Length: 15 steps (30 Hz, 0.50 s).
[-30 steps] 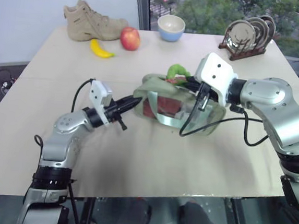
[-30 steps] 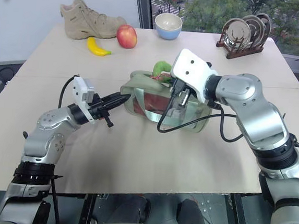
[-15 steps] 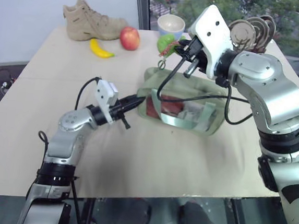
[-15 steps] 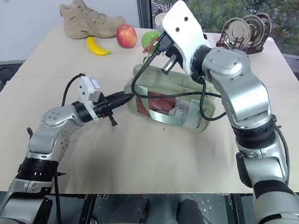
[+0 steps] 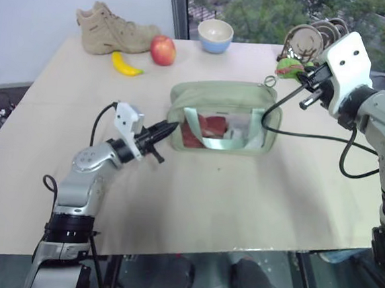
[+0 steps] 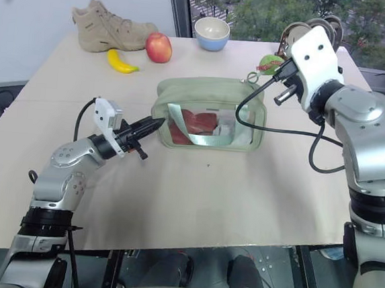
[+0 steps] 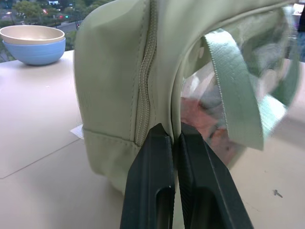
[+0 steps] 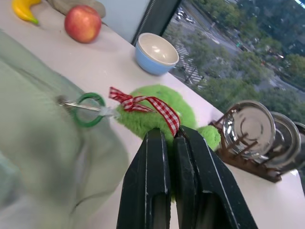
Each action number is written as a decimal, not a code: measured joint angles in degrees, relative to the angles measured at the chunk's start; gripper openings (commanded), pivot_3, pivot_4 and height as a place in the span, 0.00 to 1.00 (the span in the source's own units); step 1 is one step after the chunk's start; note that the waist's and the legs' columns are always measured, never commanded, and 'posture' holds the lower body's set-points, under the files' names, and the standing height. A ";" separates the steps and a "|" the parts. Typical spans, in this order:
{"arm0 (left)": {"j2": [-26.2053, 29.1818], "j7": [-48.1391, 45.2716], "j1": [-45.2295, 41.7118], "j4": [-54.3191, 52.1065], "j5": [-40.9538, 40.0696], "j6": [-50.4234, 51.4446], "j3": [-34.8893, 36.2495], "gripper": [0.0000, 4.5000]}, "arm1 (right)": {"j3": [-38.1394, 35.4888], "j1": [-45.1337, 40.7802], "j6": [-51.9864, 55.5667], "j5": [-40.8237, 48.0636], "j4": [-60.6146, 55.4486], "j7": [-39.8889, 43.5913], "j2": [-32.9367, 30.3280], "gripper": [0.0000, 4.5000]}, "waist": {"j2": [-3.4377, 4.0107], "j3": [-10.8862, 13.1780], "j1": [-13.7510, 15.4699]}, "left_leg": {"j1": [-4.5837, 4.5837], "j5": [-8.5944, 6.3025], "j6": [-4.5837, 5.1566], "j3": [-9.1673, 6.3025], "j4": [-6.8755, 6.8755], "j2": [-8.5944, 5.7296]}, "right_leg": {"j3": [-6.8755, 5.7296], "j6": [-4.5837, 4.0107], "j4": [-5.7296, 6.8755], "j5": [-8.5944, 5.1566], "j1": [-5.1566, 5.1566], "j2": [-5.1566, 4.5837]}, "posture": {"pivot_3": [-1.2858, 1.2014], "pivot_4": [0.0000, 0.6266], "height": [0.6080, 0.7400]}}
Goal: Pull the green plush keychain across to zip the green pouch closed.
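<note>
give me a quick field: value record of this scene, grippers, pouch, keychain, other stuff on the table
left gripper: shut on the green pouch at its left end seam
right gripper: shut on the green plush keychain, held at the pouch's right end
zipper: looks closed along the top
pouch: upright, reddish contents behind clear window
far side of table: boot, banana, apple, bowl, plate rack

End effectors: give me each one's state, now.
Left end effector: closed, pinching the pouch end.
Right end effector: closed on the keychain.

The sage green pouch (image 5: pixel 223 116) stands upright, zipped, green plush keychain (image 8: pixel 157 117) at its right end.
</note>
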 measured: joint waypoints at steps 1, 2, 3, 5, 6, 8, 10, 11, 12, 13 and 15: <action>-0.06 -0.01 -0.28 0.22 -0.16 0.22 -0.01 0.00 | -1.50 1.81 0.57 -0.01 -0.60 -0.85 0.11 0.01 | -0.03 -0.02 0.12 | -0.01 0.00 0.00 0.00 0.01 -0.01 | 0.00 0.00 -0.01 0.00 0.01 -0.01 | 0.52 0.24 1.00; -0.06 0.00 -0.32 0.48 -0.32 0.33 0.04 0.00 | -2.98 3.56 1.43 -0.03 -0.58 -2.00 0.36 0.01 | -0.06 -0.03 0.18 | -0.01 0.00 0.00 0.00 0.02 -0.03 | 0.00 0.00 -0.01 0.00 0.02 -0.03 | 0.52 0.24 1.00; -0.06 -0.03 -0.34 0.59 -0.47 0.33 0.08 0.00 | -4.08 5.14 2.02 -0.05 -0.35 -2.87 0.77 0.01 | -0.05 -0.03 0.19 | -0.01 0.00 0.00 0.01 0.01 -0.06 | 0.02 0.00 -0.01 0.00 0.02 -0.05 | 0.52 0.24 1.00; -0.06 -0.12 -0.83 0.77 -0.55 0.58 -0.01 0.00 | -5.27 8.11 2.67 -0.06 0.43 -4.69 2.60 0.01 | -0.05 -0.03 0.03 | -0.01 0.00 0.00 0.04 0.01 -0.06 | 0.04 0.00 -0.01 0.00 0.01 -0.06 | 0.52 0.24 1.00; -0.06 -0.12 -1.08 0.89 -0.58 0.79 -0.01 0.00 | -6.09 9.49 2.85 -0.07 1.42 -6.03 3.94 0.01 | -0.04 -0.03 -0.03 | 0.00 0.00 0.00 0.06 -0.01 -0.06 | 0.07 0.00 0.00 0.00 0.00 -0.06 | 0.52 0.24 1.00; -0.06 -0.19 -1.34 1.05 -0.63 1.13 -0.05 0.00 | -6.86 11.37 2.92 -0.16 3.11 -7.75 4.96 0.01 | -0.03 -0.03 0.00 | 0.01 0.00 0.00 0.03 -0.02 -0.04 | 0.04 0.00 0.00 0.00 0.00 -0.03 | 0.52 0.24 1.00; -0.07 -0.32 -1.61 1.30 -0.70 1.43 -0.08 0.00 | -7.67 13.16 3.01 -0.22 3.87 -9.03 5.90 0.01 | -0.01 -0.04 0.03 | 0.03 0.00 0.00 0.03 -0.01 -0.03 | 0.04 0.00 0.01 0.00 0.00 -0.02 | 0.52 0.24 1.00; -0.07 -0.38 -1.83 1.42 -0.72 1.57 -0.13 0.00 | -7.70 13.78 3.29 -0.21 3.94 -9.30 6.34 0.01 | -0.01 -0.04 0.00 | 0.03 0.00 0.00 0.04 -0.01 -0.03 | 0.05 0.00 0.00 0.00 0.01 -0.02 | 0.52 0.24 1.00; -0.06 -0.39 -2.07 1.75 -0.75 1.72 -0.16 0.00 | -7.64 15.40 4.05 -0.18 3.90 -9.58 6.61 0.01 | -0.01 -0.05 0.03 | 0.03 0.00 0.00 0.04 0.00 -0.03 | 0.05 0.00 0.01 0.00 0.02 -0.02 | 0.52 0.24 1.00; -0.06 -0.39 -2.12 1.86 -0.80 1.72 -0.16 0.00 | -7.46 16.23 4.61 -0.16 3.87 -9.60 6.68 0.01 | -0.01 -0.04 0.03 | 0.03 0.00 0.00 0.04 0.00 -0.04 | 0.05 0.00 0.00 0.00 0.02 -0.02 | 0.52 0.24 1.00; -0.06 -0.36 -2.18 1.88 -0.80 1.86 -0.15 0.00 | -5.89 17.76 5.76 -0.10 3.36 -9.57 6.88 0.01 | -0.01 -0.06 -0.05 | 0.05 0.00 0.00 0.05 -0.01 -0.03 | 0.07 0.00 0.00 0.00 0.02 -0.02 | 0.52 0.24 1.00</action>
